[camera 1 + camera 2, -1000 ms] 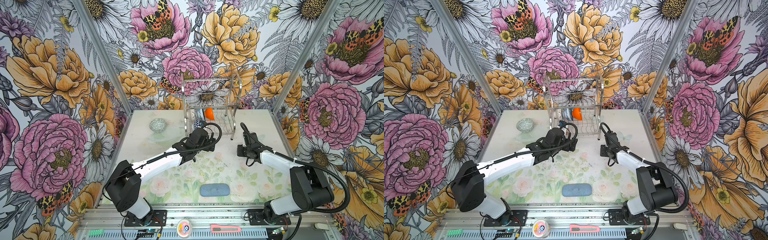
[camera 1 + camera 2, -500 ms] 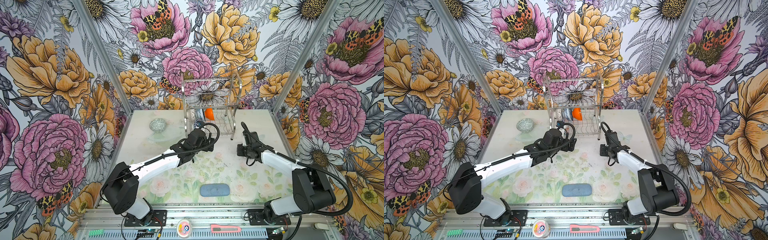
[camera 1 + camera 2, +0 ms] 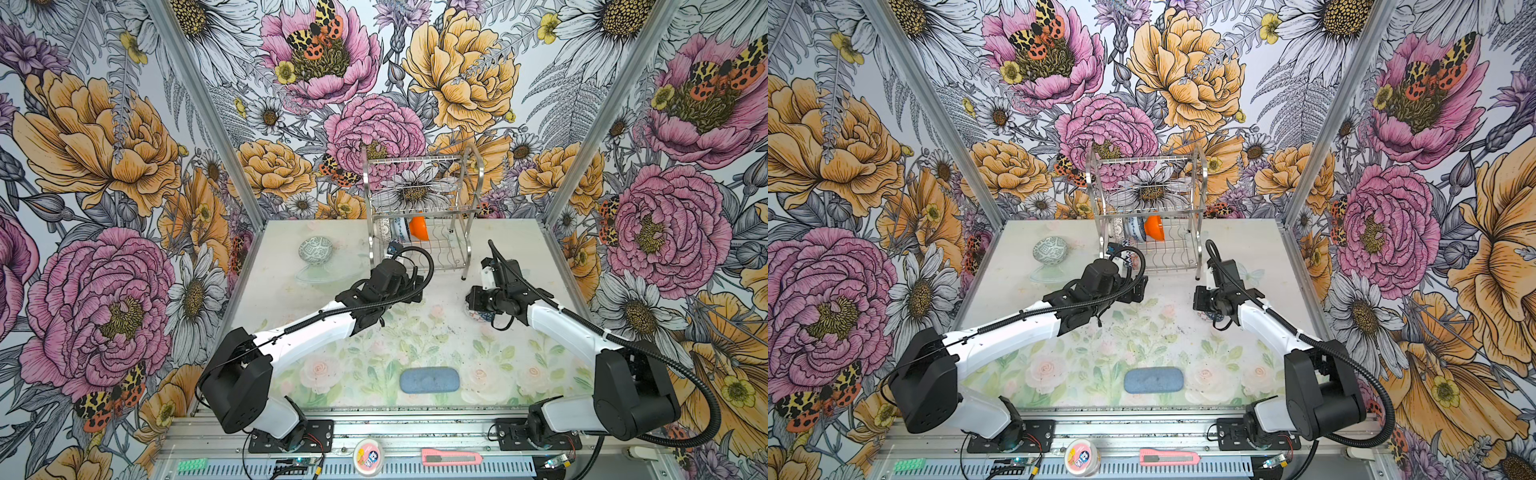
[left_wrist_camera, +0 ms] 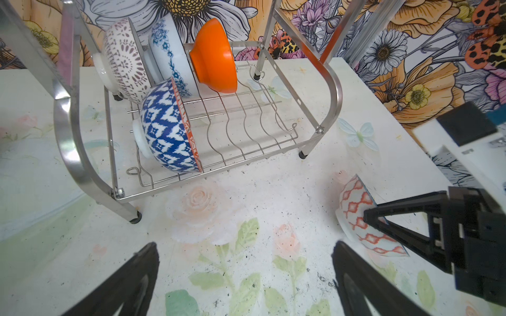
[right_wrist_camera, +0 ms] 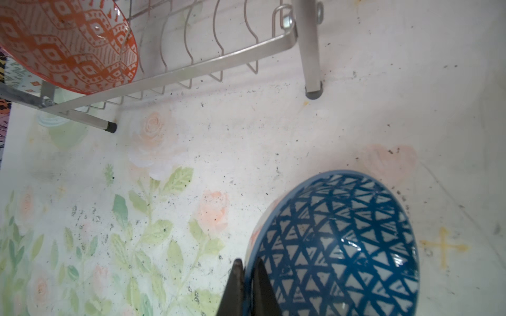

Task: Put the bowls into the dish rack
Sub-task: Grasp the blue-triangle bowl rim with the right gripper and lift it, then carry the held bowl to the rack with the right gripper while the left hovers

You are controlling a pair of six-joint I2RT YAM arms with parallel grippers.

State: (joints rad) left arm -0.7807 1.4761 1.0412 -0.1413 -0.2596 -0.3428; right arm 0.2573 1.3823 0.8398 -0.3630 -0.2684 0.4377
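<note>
Top views are kinda useless for the grab itself. The right end effector (image 5: 248,262) sits under its own wrist there, with just a sliver of the triangle-patterned bowl (image 5: 342,246) poking out. The right wrist view settles it: the fingers are pinched tight on that bowl's rim, 1 inside and 1 outside. The bowl is tipped on edge in front of the dish rack (image 4: 246,161), near its front right leg. I can't tell if its lower edge touches the surface (image 3: 519,249), and the frame cuts the bowl off.

The left end effector (image 4: 242,246) hangs spread wide with nothing in it, facing the rack. Its arm hides the rack's front left corner in both top views.

4 bowls stand on edge at the lower tier's left end: lattice bowl (image 4: 123,60), blue floral bowl (image 4: 169,54), orange bowl (image 4: 216,57) and blue-and-white bowl (image 4: 167,128) in front. Bare wire slots run from the orange bowl to the right frame. The grey-green bowl (image 3: 316,250) sits alone left of the rack, well apart from the pad (image 3: 429,379) near the front edge.
</note>
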